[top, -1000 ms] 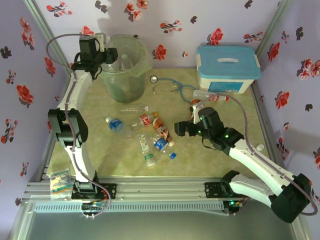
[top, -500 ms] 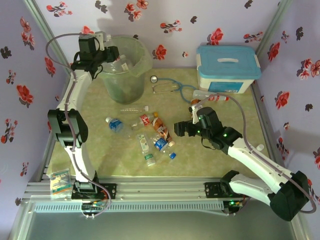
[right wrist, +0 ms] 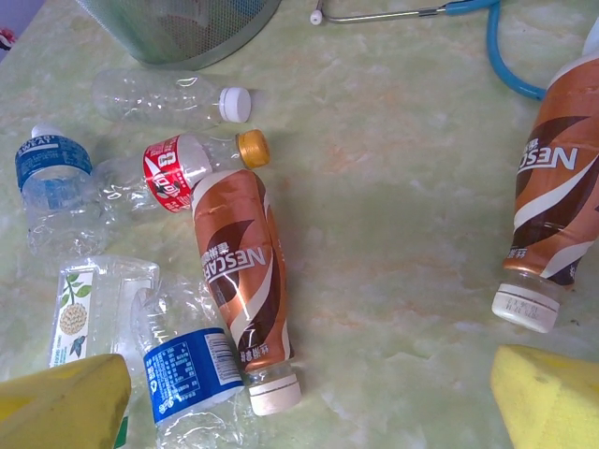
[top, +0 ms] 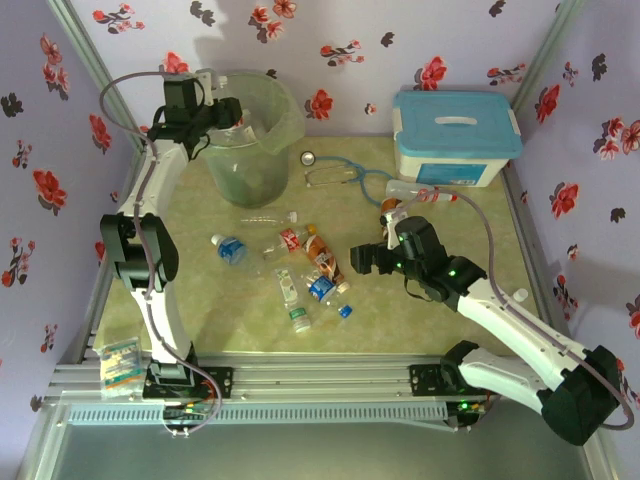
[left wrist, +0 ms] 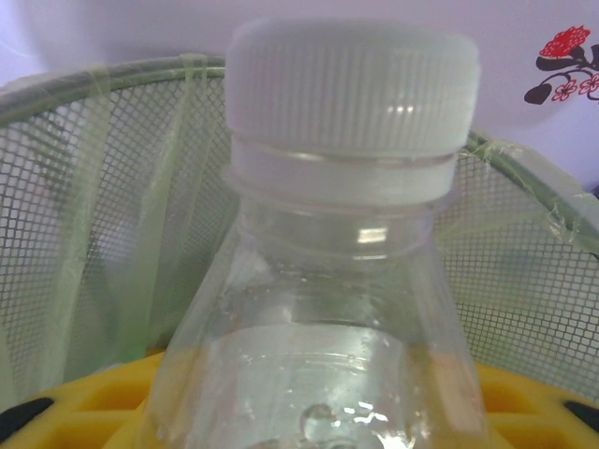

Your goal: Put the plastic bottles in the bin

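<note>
My left gripper (top: 230, 112) hangs over the rim of the bin (top: 250, 140), shut on a clear bottle with a white cap (left wrist: 346, 281); the bin's mesh wall (left wrist: 84, 234) shows behind the bottle. My right gripper (top: 360, 260) is open well above the table, its yellow fingertips (right wrist: 65, 402) apart with nothing between them. Lying in front of it are a brown Nescafe bottle (right wrist: 239, 271), a crushed blue-label bottle (right wrist: 187, 374), a red-label bottle (right wrist: 178, 168), a clear white-capped bottle (right wrist: 168, 98), another blue-label bottle (right wrist: 51, 178) and a leaf-label bottle (right wrist: 75, 309). A second Nescafe bottle (right wrist: 552, 215) lies to the right.
A stethoscope with blue tubing (top: 340, 175) lies right of the bin. The white box with a light-blue lid (top: 455, 135) stands at the back right, a red-capped bottle (top: 425, 195) in front of it. A small packet (top: 120, 362) rests at the near left edge.
My left gripper has shifted slightly right over the bin's rim with the clear bottle still in it. The right arm has barely moved.
</note>
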`<state>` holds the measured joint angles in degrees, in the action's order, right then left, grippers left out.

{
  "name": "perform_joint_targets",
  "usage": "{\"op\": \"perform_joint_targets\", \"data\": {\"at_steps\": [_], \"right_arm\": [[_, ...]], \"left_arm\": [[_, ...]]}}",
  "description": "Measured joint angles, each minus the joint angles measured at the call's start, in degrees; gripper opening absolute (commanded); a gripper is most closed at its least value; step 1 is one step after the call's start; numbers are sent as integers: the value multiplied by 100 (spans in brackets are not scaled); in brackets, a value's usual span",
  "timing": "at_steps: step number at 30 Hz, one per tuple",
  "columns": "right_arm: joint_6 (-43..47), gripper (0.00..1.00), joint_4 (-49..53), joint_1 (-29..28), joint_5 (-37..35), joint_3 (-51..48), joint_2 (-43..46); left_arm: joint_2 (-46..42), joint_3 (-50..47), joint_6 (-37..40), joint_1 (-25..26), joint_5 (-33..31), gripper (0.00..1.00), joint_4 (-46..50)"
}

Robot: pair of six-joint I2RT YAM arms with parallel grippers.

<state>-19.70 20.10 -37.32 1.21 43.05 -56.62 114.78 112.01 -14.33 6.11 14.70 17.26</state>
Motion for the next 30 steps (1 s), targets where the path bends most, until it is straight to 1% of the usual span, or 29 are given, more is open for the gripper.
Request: {"op": "perform_joint_targets", "data": {"at_steps": [2, 4, 6, 9, 12, 16, 19, 24, 27, 30], "right_arm": [[0, 99, 0, 0, 0, 0, -17], [0, 99, -4, 0, 0, 0, -50], [-2, 99, -4, 0, 0, 0, -107], [-2, 99, -7, 0, 0, 0, -188], [-2, 99, -4, 0, 0, 0, -216], [-2, 99, -2, 0, -4, 0, -205], [0, 99, 0, 0, -46, -2, -142], [0, 99, -2, 0, -105, -4, -76], [2, 99, -2, 0, -105, -4, -90], [13, 99, 0, 0, -105, -4, -109]], "left_arm": [[9, 107, -35, 4, -11, 45, 127], [52, 243, -173, 17, -13, 48, 234], [105, 358, -420, 26, -13, 52, 339], [168, 463, -925, 17, -15, 55, 431], [243, 529, -1360, -15, -11, 56, 466], [343, 564, -1663, -55, -35, 57, 564], [444, 717, -1709, -79, -164, 63, 841], [492, 903, -1631, -120, -330, 81, 1357], [492, 872, -1545, -120, -382, 88, 1486], [485, 868, -1493, -120, -485, 91, 1497]]}}
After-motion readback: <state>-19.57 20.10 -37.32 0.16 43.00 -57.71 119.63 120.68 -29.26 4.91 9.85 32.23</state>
